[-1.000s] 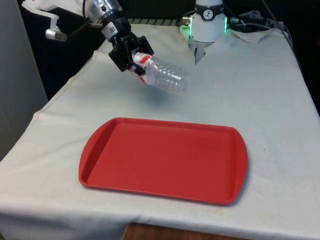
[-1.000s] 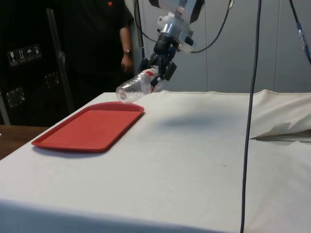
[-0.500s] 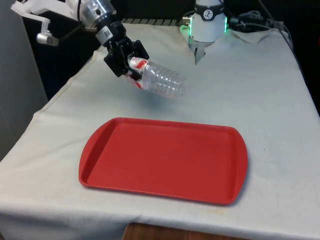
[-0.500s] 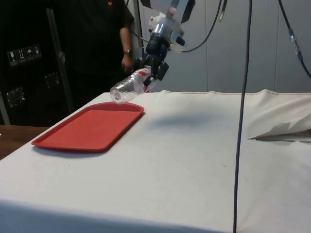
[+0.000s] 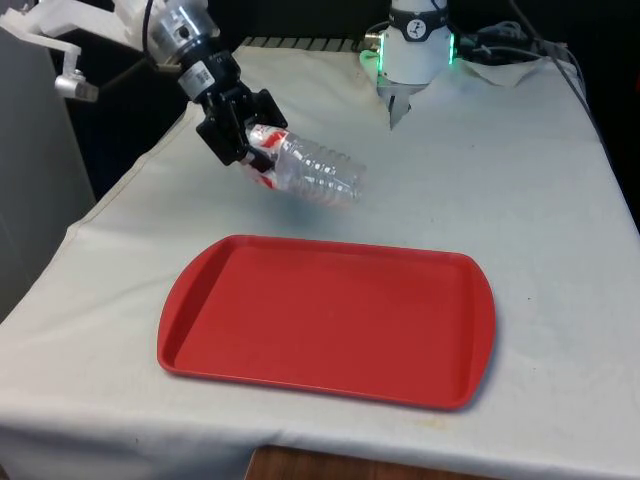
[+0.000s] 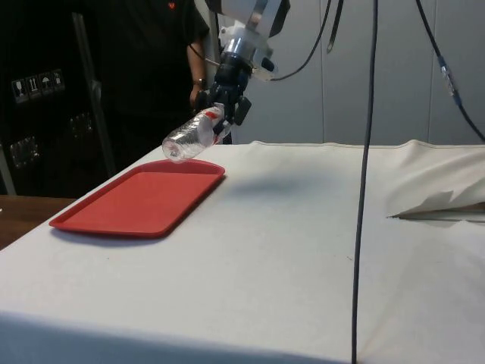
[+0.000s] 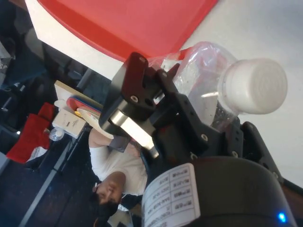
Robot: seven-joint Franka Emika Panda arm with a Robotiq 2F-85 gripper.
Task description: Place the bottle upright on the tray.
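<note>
White tablecloth, hanging cables, person behind table

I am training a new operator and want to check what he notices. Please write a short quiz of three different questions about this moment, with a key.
1. True or false: the plastic bottle stands upright on the red tray.
2. Multiple choice: the gripper holds the bottle near its
A. base
B. capped end
C. middle
3. Fill in: the bottle's free end points toward the ___.

Key:
1. False; it hangs tilted in the air, held by the gripper.
2. B
3. tray
</note>
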